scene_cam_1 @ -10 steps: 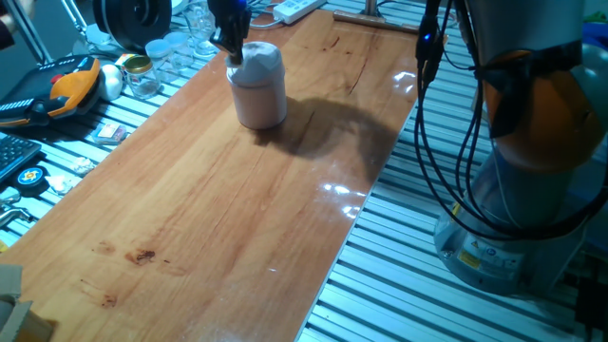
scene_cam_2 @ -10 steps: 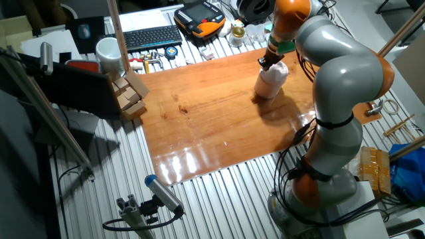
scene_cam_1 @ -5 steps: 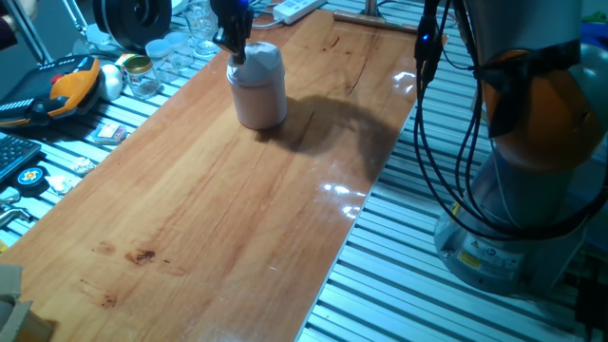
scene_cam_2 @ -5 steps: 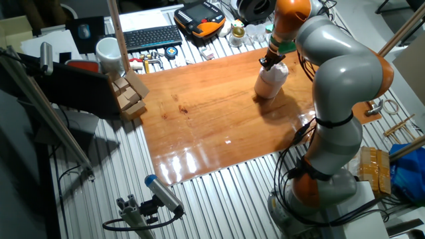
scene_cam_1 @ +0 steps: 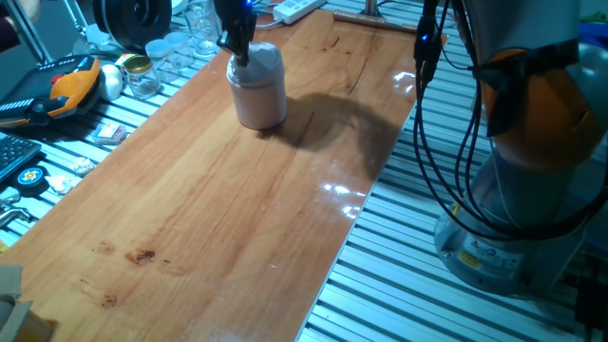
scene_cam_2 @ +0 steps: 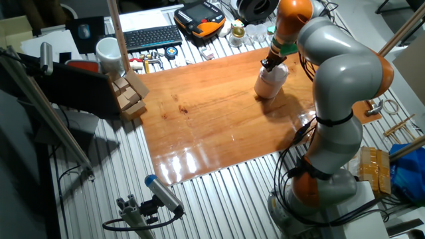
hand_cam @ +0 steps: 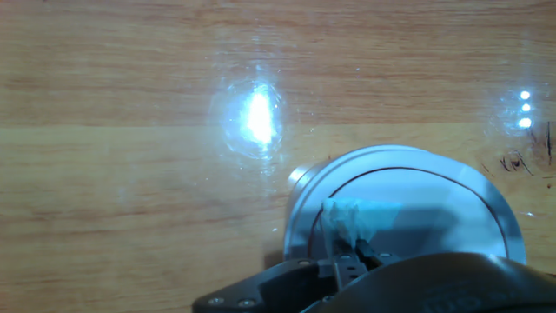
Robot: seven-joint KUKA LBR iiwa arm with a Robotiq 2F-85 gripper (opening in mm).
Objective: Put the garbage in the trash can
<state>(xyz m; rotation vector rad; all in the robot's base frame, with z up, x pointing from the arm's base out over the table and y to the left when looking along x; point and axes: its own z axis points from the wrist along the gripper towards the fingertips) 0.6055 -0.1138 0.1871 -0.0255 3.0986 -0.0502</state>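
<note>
The trash can [scene_cam_1: 257,87] is a small white bin with a domed lid, standing upright at the far end of the wooden table [scene_cam_1: 209,209]. It also shows in the other fixed view [scene_cam_2: 271,82] and from above in the hand view [hand_cam: 452,204]. My gripper [scene_cam_1: 237,52] hangs right over the lid's near-left edge. It also shows in the other fixed view [scene_cam_2: 269,64]. In the hand view the gripper [hand_cam: 352,254] is shut on the garbage [hand_cam: 350,217], a small white crumpled wad, held just above the lid's left part.
Clear glass jars [scene_cam_1: 157,59] and an orange-black pendant [scene_cam_1: 71,84] lie left of the table, with flat paper scraps [scene_cam_1: 109,131] nearby. A keyboard [scene_cam_2: 151,36], a white mug [scene_cam_2: 106,50] and wooden blocks [scene_cam_2: 129,94] sit at the other end. The robot's base [scene_cam_1: 518,190] stands to the right.
My gripper with the wad has shifted slightly further over the bin's lid. The bin has not moved.
</note>
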